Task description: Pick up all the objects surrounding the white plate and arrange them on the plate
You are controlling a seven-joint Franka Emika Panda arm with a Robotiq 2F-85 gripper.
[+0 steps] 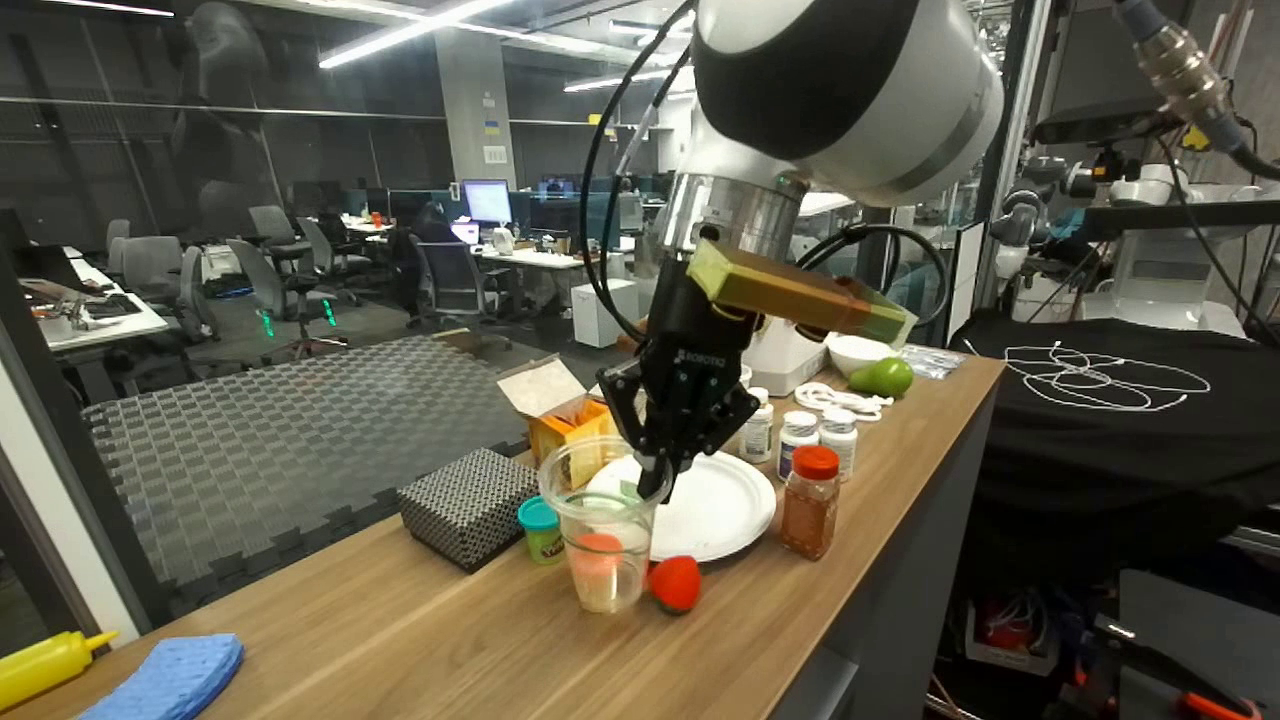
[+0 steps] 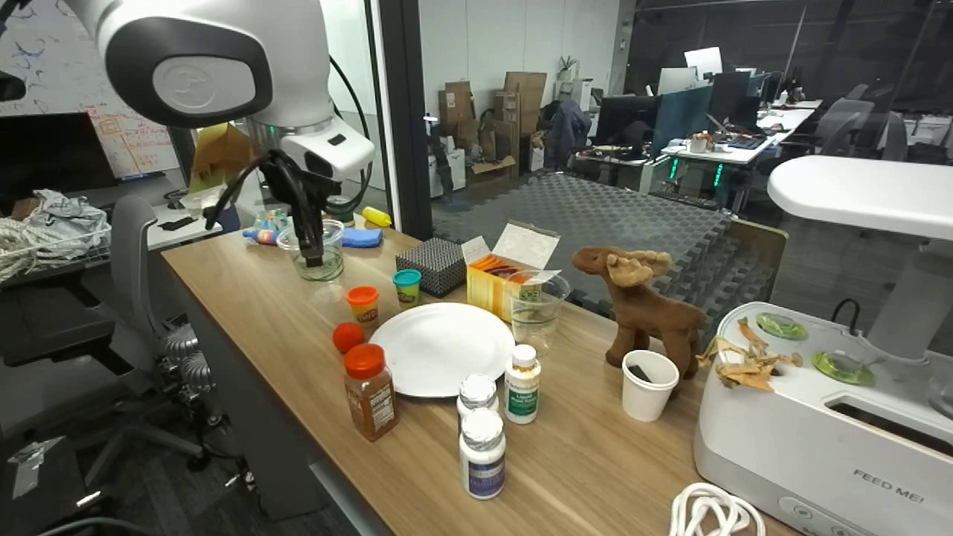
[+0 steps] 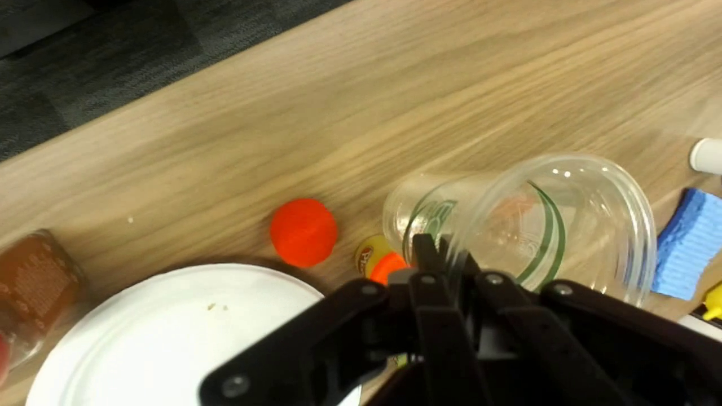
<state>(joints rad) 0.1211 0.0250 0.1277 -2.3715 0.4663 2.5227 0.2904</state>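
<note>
Clear cup [image 3: 524,225]: between your fingertips [image 3: 426,251], one side of its wall caught at the rim. It is mouth up and close to upright in both exterior views; whether its base touches the bench [image 2: 588,465], you cannot tell.
Jaws: drawn nearly together, with the thin wall of the clear cup pinched between them.
Orange-lidded tub [image 2: 363,305]: just beside the cup's base in your wrist view, partly covered by the fingers; you cannot tell whether tub and cup touch.
Red ball [image 3: 303,232]: on the bench just outside the plate's rim, apart from your jaws.
White plate [image 2: 443,350]: flat on the bench; in your wrist view it lies to the left, partly behind the jaws.
Teal-lidded tub [image 2: 407,289]: upright near the plate, just beside the patterned box [image 2: 432,266].
Yellow box [image 2: 491,290]: flap raised, near the plate, with a second cup [image 2: 534,316] just beside it.
Red-capped jar [image 2: 370,394]: upright beside the plate, well apart from your jaws.
White-capped bottles [image 2: 484,458]: three, upright near the plate, well apart from your jaws.
</note>
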